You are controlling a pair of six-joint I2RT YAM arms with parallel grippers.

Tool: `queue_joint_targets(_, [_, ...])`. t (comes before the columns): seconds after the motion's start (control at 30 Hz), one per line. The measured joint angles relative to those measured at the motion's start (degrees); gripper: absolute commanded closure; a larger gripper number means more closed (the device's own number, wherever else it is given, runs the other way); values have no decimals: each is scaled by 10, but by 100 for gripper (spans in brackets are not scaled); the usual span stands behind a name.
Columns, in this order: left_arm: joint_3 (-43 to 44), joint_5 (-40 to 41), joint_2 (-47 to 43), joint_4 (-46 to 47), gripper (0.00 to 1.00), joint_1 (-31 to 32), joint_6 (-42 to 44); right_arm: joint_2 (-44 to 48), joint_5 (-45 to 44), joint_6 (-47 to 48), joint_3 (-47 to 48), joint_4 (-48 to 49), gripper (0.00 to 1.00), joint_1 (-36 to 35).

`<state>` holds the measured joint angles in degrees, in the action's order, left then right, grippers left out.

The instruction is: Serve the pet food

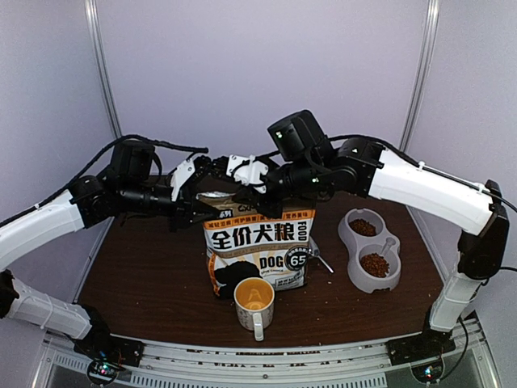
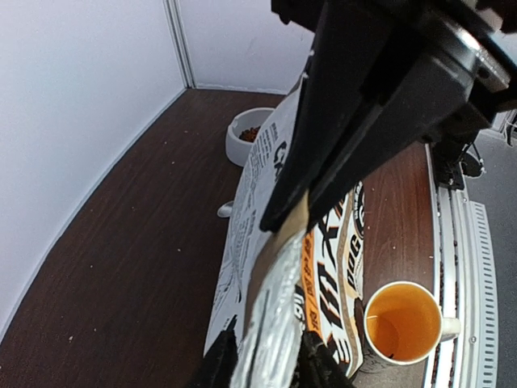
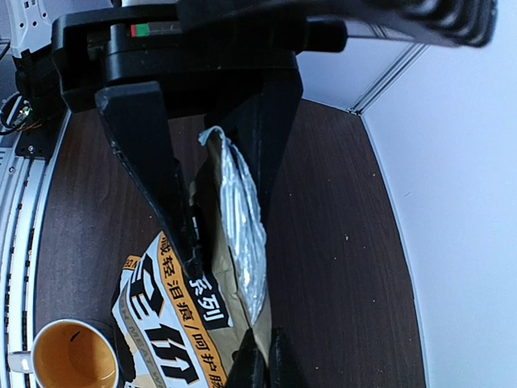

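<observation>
The pet food bag, white, tan and orange with "DOG" on it, stands upright mid-table. Its top is pulled apart and shows silver lining. My left gripper is closing on the left end of the bag's top edge, whose folded rim sits between its black fingers. My right gripper is shut on the top edge near my left gripper, its fingertips tight on the tan paper. Reddish-brown pet food lies in both cups of a double bowl to the right.
A white mug with an orange inside stands just in front of the bag, near the table's front edge. A metal spoon handle pokes out beside the bag's right side. White walls close in the back and both sides.
</observation>
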<state>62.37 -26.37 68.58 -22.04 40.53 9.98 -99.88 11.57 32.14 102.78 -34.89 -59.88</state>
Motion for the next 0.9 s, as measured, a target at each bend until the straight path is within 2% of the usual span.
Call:
queue_joint_targets(0.07, [0,-9,0,12,73,0,-5,2,0,0,-4,3,100,0])
queue_joint_targets(0.33, [0,-32,0,32,100,-1,-21,14,2,-5,-22,17,100,0])
queue_joint_targets(0.63, [0,-38,0,32,100,-2,-24,17,3,-6,-27,21,100,2])
queue_joint_targets(0.7, [0,-38,0,32,88,-2,-24,18,3,-7,-28,22,100,2])
queue_joint_targets(0.73, [0,-37,0,31,85,-2,-23,18,3,-7,-29,23,100,2])
queue_joint_targets(0.9, [0,-18,-5,24,87,-2,-12,18,3,-9,-31,26,100,2])
